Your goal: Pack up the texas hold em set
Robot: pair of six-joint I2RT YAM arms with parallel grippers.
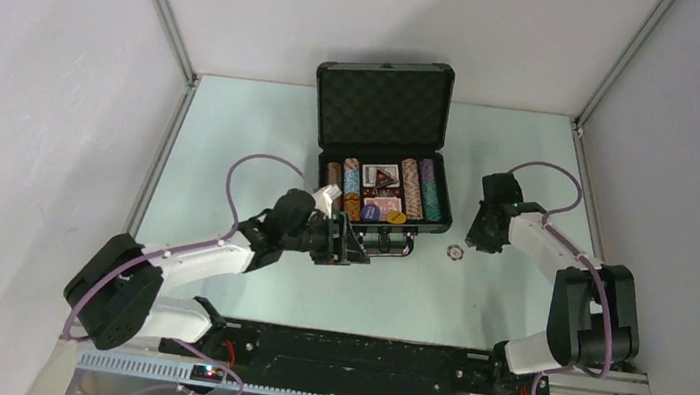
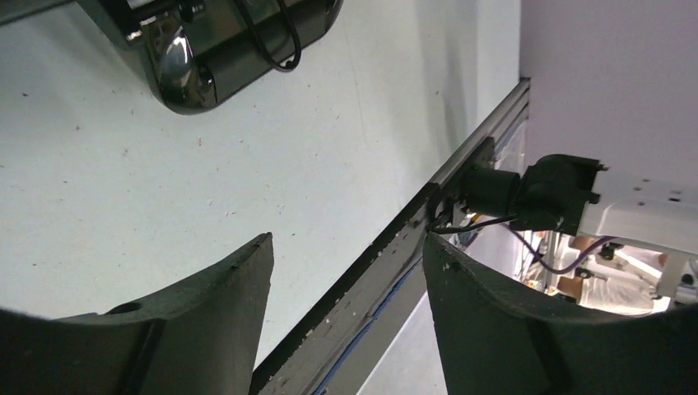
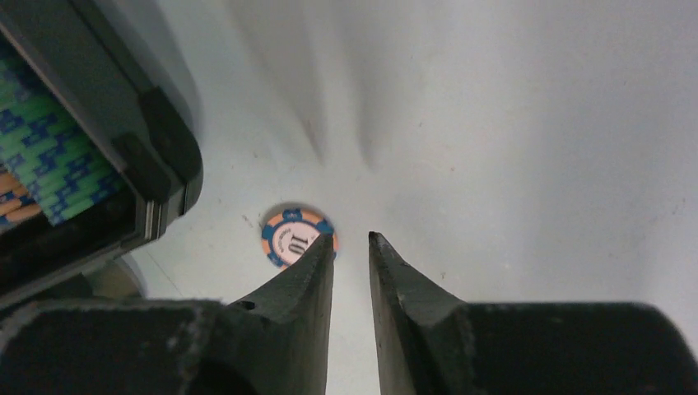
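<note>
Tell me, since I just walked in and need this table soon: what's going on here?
Two robot arms are packing a poker set. The black case stands open on the table, already holding rows of chips and card decks. One loose chip lies on the table beside the case; the right gripper is right at it, jaws barely apart and empty. The left gripper is open at the case's front, holding nothing.
</note>
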